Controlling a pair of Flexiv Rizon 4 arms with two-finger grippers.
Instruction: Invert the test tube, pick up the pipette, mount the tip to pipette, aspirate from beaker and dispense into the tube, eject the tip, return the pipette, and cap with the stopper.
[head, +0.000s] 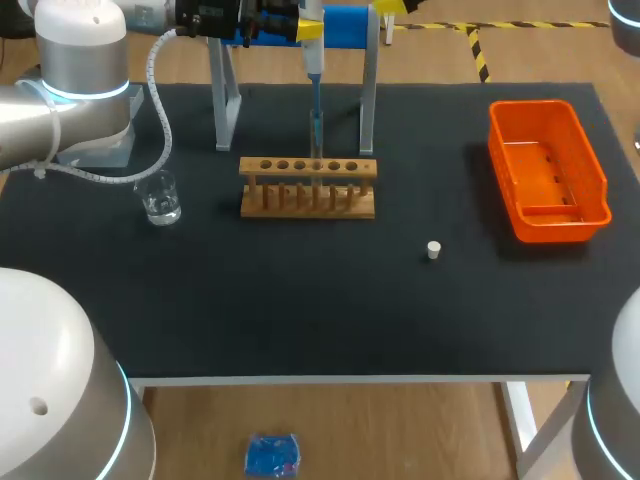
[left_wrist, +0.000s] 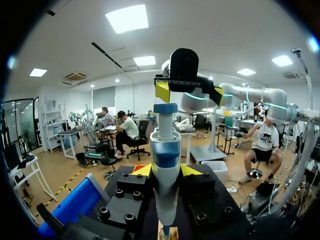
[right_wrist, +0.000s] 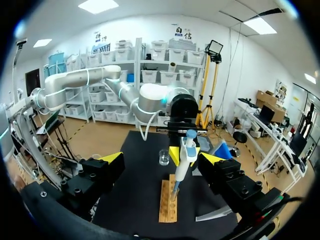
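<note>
**Tabletop** (head: 300, 310): black and matt, and everything listed below is carried on it.

**Left arm** (head: 70, 90): entered from the far left. Its gripper (left_wrist: 166, 171) is clamped on the pipette (head: 314, 70), which is held upright over the far middle.

**Right arm** (left_wrist: 250, 95): shown in the head view and both wrist views. Its gripper (right_wrist: 162, 159) is spread wide, level with the pipette's plunger, and nothing is held.

**Pipette stand** (head: 368, 100): grey legs and a blue top, placed at the far edge behind the rack.

**Basket** (head: 500, 170): orange, at the far right, well apart from the rack.

**Rack** (head: 308, 168): wooden with a row of holes, at the far middle. The pipette's lower end is lowered to it.

**Beaker** (head: 160, 198): clear, to the left of the rack.

**Stopper** (head: 433, 250): white and small, to the near right of the rack.

**Views:** the grip on the pipette is shown by the head and wrist views. A tube stands under the pipette.
</note>
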